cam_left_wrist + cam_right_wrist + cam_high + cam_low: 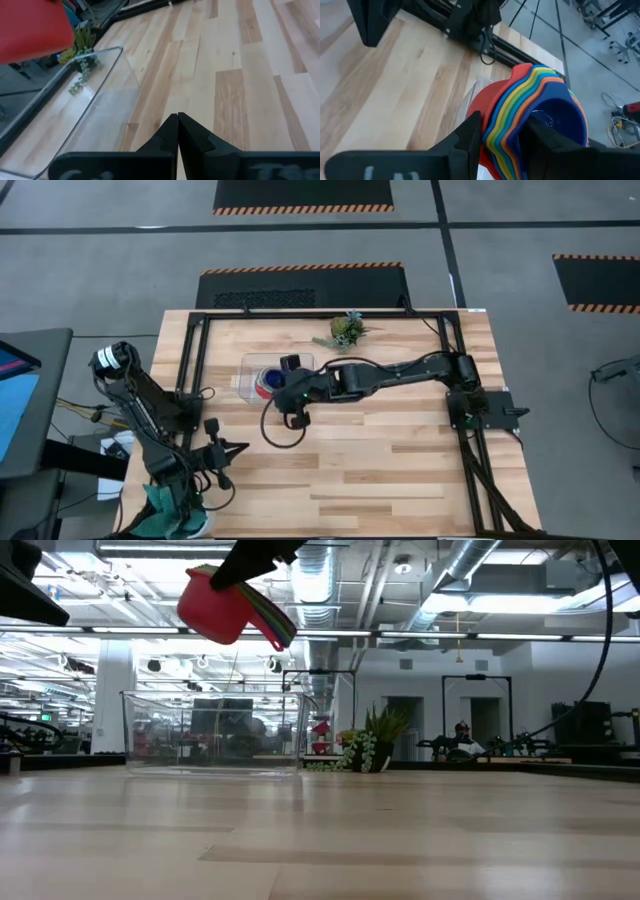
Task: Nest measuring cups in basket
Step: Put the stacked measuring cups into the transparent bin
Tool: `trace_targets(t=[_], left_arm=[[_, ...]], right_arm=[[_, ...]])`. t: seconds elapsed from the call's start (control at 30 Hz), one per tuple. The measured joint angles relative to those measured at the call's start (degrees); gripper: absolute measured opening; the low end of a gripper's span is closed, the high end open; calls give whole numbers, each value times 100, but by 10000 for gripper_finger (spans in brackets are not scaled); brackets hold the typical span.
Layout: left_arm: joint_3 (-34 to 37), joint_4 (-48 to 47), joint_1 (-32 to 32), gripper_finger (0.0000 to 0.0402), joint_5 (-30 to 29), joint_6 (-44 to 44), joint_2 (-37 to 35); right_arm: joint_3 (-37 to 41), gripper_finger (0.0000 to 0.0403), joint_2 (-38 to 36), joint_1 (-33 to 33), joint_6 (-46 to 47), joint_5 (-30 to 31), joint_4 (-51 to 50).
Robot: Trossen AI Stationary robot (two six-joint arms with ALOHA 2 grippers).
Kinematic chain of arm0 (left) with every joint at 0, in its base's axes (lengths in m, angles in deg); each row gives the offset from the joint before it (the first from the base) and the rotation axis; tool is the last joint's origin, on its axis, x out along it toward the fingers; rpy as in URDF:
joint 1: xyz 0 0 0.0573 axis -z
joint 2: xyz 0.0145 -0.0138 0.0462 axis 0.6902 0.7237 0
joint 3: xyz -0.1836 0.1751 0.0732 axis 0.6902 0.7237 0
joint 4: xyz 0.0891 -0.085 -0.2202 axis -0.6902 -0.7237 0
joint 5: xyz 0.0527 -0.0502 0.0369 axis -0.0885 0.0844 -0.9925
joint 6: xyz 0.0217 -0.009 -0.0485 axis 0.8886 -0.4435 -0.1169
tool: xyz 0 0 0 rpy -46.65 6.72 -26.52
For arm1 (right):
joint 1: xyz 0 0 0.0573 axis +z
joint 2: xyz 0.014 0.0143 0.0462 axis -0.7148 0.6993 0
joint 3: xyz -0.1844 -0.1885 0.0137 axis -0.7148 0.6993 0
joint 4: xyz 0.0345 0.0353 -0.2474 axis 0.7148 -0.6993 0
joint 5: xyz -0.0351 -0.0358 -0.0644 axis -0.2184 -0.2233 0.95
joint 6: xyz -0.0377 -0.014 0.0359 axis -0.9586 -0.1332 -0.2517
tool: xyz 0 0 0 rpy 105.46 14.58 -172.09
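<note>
R arm reaches across the table from its right-side base, stretched toward the middle-left, wrist turned down. R gripper has its fingers partly apart, clamped on the side walls of the cups, which it holds up in the air w/ no table contact. L arm sits folded at the table's near-left corner, away from the work. L gripper points out over the table, fingers pressed tight together, holding nothing.
</note>
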Motion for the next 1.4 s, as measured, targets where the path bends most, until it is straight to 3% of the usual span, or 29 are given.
trace_targets(t=[0.83, 1.4], left_arm=[[0, -47, -32, 0, 44, -187, 0], [0, -12, -33, 0, 40, -494, 0]], right_arm=[[0, 124, 859, -430, -127, -131, 643], [39, 124, 850, -534, 1136, -113, 750]])
